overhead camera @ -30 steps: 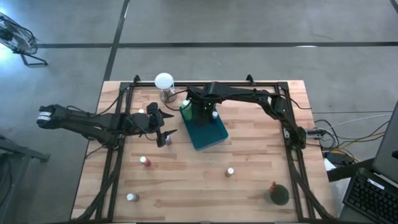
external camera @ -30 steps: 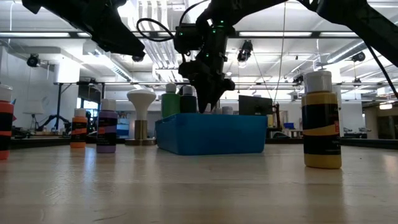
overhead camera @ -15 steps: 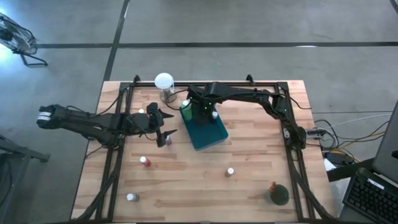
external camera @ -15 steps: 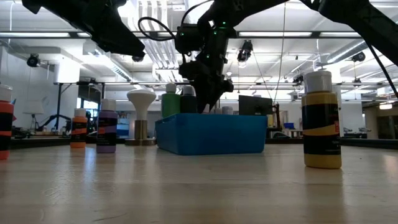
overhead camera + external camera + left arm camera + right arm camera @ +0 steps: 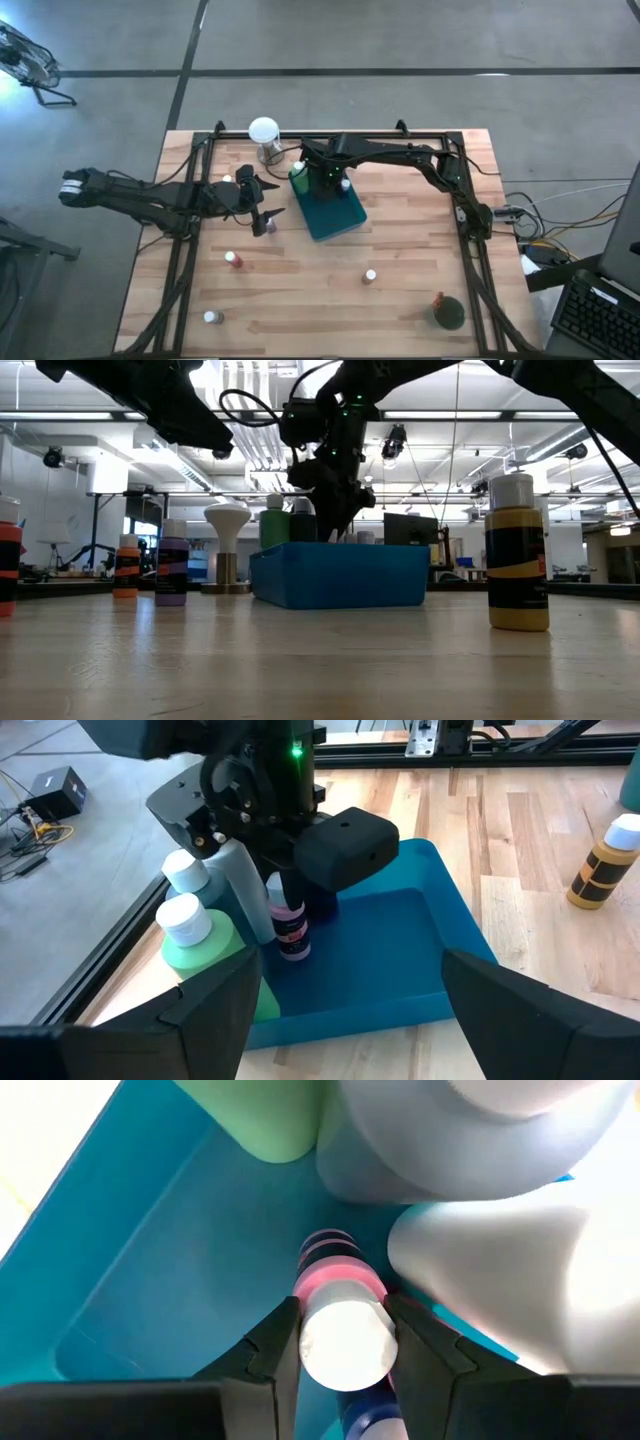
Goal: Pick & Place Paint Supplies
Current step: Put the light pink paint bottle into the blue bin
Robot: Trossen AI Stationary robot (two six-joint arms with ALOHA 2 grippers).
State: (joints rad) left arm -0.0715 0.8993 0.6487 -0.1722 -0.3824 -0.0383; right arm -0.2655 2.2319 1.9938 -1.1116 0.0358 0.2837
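A teal tray (image 5: 338, 218) lies mid-table. Two green bottles (image 5: 200, 935) and a pale bottle (image 5: 238, 880) stand in its far-left corner. My right gripper (image 5: 343, 1348) reaches down into that corner from above and is shut on a small pink bottle (image 5: 291, 930) with a white cap. My left gripper (image 5: 350, 1020) hovers open left of the tray (image 5: 268, 218), pointing at it, with nothing between its fingers. A red bottle (image 5: 233, 259) and two white-capped bottles (image 5: 370, 276) (image 5: 211, 317) stand loose on the near table. My right gripper pinches the pink bottle's white cap (image 5: 343, 1320) between its two fingers (image 5: 272, 1348), which point down from above. The bottle is upright below the fingers, inside the tray. Whether its base rests on the tray floor (image 5: 390, 935) or hangs just above it, I cannot tell.
A white globe on a metal base (image 5: 263, 132) stands at the far edge, left of the tray. A yellow bottle (image 5: 517, 555) stands on the near part of the table. At the near right stands a dark round thing (image 5: 449, 316). Purple (image 5: 171, 570) and orange (image 5: 126, 567) bottles stand at the left.
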